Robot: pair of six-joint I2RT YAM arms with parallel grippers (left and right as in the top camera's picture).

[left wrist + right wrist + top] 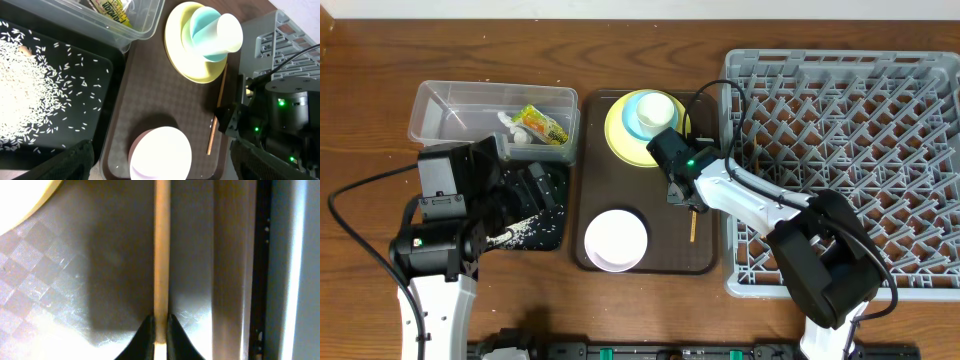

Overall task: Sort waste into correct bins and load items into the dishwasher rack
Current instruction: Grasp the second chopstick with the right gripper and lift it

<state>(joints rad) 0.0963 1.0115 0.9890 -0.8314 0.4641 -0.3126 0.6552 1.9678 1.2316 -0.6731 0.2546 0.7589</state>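
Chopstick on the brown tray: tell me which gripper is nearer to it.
Right. The right gripper has its fingers shut on the chopstick. The left gripper hangs open above the black tray, well off to the chopstick's left.

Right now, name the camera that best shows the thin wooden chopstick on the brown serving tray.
Right wrist: the thin wooden chopstick spans the frame, pinched by the right gripper. Left wrist shows most of its length on the brown tray; overhead shows only a short end.
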